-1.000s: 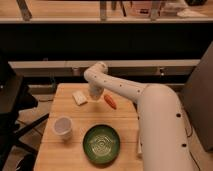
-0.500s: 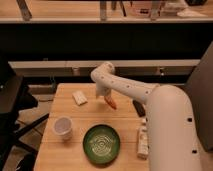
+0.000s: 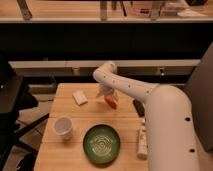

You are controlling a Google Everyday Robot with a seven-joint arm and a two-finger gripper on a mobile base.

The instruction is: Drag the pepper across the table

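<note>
The pepper [image 3: 111, 102] is a small red-orange thing lying on the wooden table [image 3: 65, 110], right of centre near the far edge. My gripper [image 3: 107, 94] hangs from the white arm [image 3: 130, 86] directly over the pepper's upper left end and does not touch it yet. The gripper's body hides part of the pepper.
A pale sponge-like block [image 3: 79, 97] lies left of the gripper. A white cup [image 3: 63, 127] stands at the front left. A green ribbed plate [image 3: 102, 143] sits at the front centre. A white bottle [image 3: 142, 141] and a dark object [image 3: 138, 107] lie by the right edge.
The arm has swung further right and the gripper is now above the pepper. The pepper has not visibly moved.
</note>
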